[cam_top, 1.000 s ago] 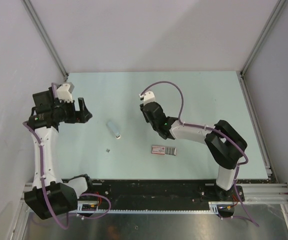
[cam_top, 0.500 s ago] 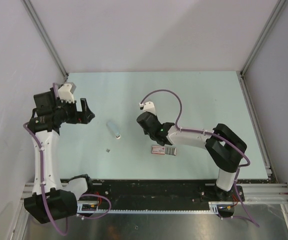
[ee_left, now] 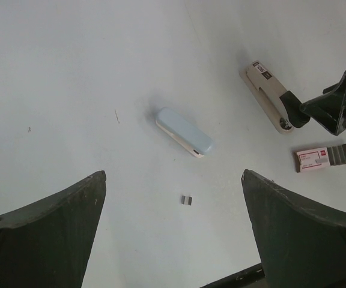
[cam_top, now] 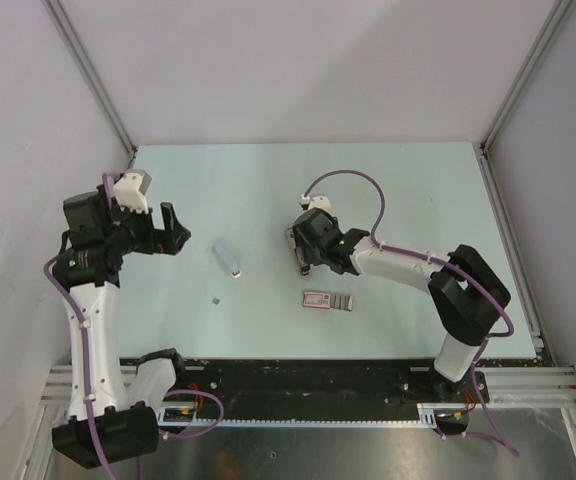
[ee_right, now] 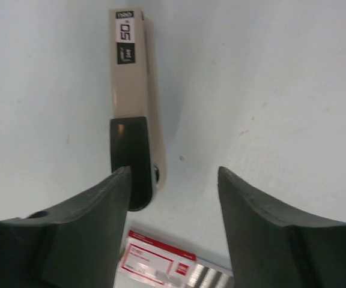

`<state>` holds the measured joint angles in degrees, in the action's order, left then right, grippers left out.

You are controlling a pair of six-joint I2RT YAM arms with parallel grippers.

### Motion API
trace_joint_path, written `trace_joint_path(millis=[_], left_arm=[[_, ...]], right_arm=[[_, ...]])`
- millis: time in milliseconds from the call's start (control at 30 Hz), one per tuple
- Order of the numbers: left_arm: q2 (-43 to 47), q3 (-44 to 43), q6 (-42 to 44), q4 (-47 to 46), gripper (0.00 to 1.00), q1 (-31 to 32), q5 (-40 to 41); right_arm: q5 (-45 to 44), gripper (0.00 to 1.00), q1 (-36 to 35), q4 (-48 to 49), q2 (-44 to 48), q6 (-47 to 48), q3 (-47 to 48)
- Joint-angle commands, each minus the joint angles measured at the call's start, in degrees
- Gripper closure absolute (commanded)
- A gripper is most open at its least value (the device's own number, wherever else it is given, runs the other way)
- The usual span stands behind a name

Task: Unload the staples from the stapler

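The stapler (ee_right: 132,90), cream with a black rear end, lies flat on the table (cam_top: 408,200); it also shows as the stapler (ee_left: 269,99) (cam_top: 291,243). My right gripper (ee_right: 173,174) (cam_top: 305,262) hovers just over its black end. It is open with nothing between the fingers, and the left finger (ee_right: 95,210) overlaps that end in view. A tiny strip of staples (ee_left: 187,200) (cam_top: 215,299) lies loose on the table. My left gripper (ee_left: 173,175) (cam_top: 176,230) is wide open and empty, raised well to the left.
A light-blue oblong piece (ee_left: 184,132) (cam_top: 228,257) lies between the arms. A red-and-white staple box (ee_right: 158,264) (cam_top: 318,299) with grey staple strips (ee_left: 339,155) beside it sits just below my right gripper. Side walls enclose the table.
My right gripper has come down to the table and widened its jaws; the stapler now lies beside it. The left arm shifted slightly and opened fully.
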<state>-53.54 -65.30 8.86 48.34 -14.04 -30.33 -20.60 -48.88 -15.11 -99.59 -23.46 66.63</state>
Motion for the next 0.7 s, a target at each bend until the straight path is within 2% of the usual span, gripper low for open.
trace_joint_path(millis=[0, 100, 133, 233, 300, 333, 433, 500, 533, 567, 600, 633, 667], left_arm=[[2.02, 0.07, -3.30, -0.59, 0.01, 1.77, -0.57], [3.46, -0.29, -2.72, -0.01, 0.01, 4.26, 2.14], [3.80, -0.24, -2.45, 0.17, 0.01, 5.11, 3.36], [3.95, 0.25, -0.90, 1.09, 0.01, 7.00, 8.54], [4.64, 0.37, 0.60, 1.84, 0.00, 7.38, 12.11], [5.32, 0.22, 1.49, 2.19, 0.01, 7.42, 13.79], [8.88, -0.47, 4.85, 2.70, 0.00, 7.49, 19.34], [11.35, 0.05, 6.32, 2.72, 0.00, 7.42, 22.04], [12.27, 0.99, 7.30, 2.72, 0.01, 7.39, 23.02], [12.73, 1.90, 8.23, 2.68, 0.01, 7.38, 23.69], [12.83, 2.53, 8.91, 2.71, 0.06, 7.37, 24.33], [12.80, 2.89, 9.60, 2.80, 0.17, 7.37, 24.56], [12.78, 2.98, 10.13, 2.85, 0.29, 7.41, 24.72]], right_arm=[[0.15, 0.27, 0.88, -5.82, 3.92, 1.03, 4.06], [-2.99, 0.07, 3.06, -7.08, 6.03, -4.84, 5.04], [-2.32, 0.04, 4.83, -7.32, 6.84, -7.17, 5.24], [9.17, 0.01, 12.42, -6.50, 8.09, -9.70, 5.27], [18.03, 0.01, 17.18, -5.67, 7.59, -7.81, 5.31], [19.31, 0.02, 18.53, -5.74, 7.49, -6.68, 5.42], [0.54, 0.09, 14.59, -7.74, 9.02, 0.11, 6.97], [-6.94, 0.11, 11.31, -7.21, 10.06, 1.50, 7.27], [-5.96, 0.15, 11.42, -6.95, 10.31, 1.23, 7.37], [-2.87, 0.25, 12.88, -6.90, 10.30, 0.04, 7.37], [1.26, 0.45, 15.02, -7.06, 9.90, -1.87, 7.37], [5.83, 0.70, 17.62, -7.35, 9.22, -3.66, 7.37], [11.77, 0.85, 20.33, -7.63, 8.48, -4.56, 7.37]])
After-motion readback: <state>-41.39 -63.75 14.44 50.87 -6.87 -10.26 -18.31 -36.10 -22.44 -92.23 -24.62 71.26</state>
